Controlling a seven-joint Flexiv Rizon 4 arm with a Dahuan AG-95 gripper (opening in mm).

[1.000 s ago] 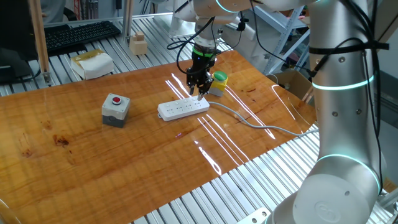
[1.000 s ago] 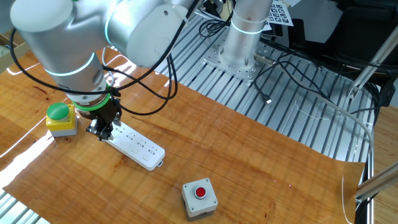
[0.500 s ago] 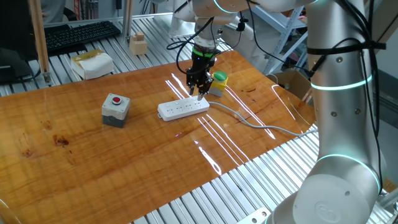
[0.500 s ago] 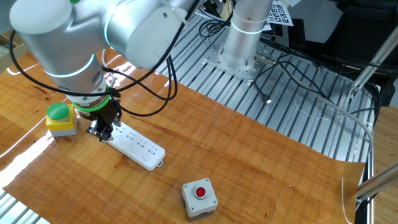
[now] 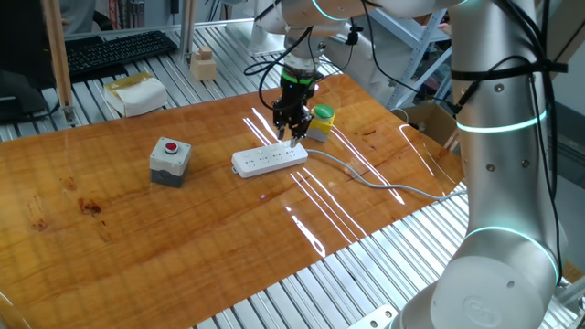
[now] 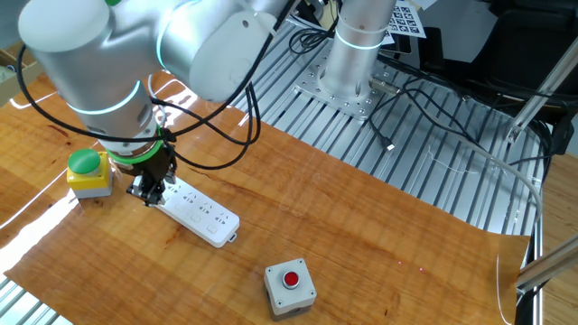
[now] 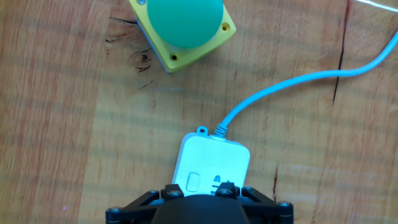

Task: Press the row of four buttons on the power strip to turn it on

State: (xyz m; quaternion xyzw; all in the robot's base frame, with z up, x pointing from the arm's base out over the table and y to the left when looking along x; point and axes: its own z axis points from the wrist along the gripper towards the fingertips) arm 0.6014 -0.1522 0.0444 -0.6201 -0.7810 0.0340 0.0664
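The power strip (image 5: pixel 270 161) is a long white bar lying across the middle of the wooden table, with its grey-white cable (image 5: pixel 384 185) trailing to the right. My gripper (image 5: pixel 292 139) points straight down over the strip's cable end (image 6: pixel 197 211). Whether its tips touch the top face I cannot tell. In the hand view the strip (image 7: pixel 214 155) runs under my gripper (image 7: pixel 201 190). Of the row of four buttons only one switch (image 7: pixel 193 181) shows, in the gap between the two black fingers. The gripper is open and holds nothing.
A yellow box with a green button (image 5: pixel 321 122) stands just behind the strip's cable end, close to my fingers (image 6: pixel 87 170). A grey box with a red button (image 5: pixel 170 160) sits to the left. A keyboard (image 5: pixel 119 50) and small boxes lie beyond the table's back edge.
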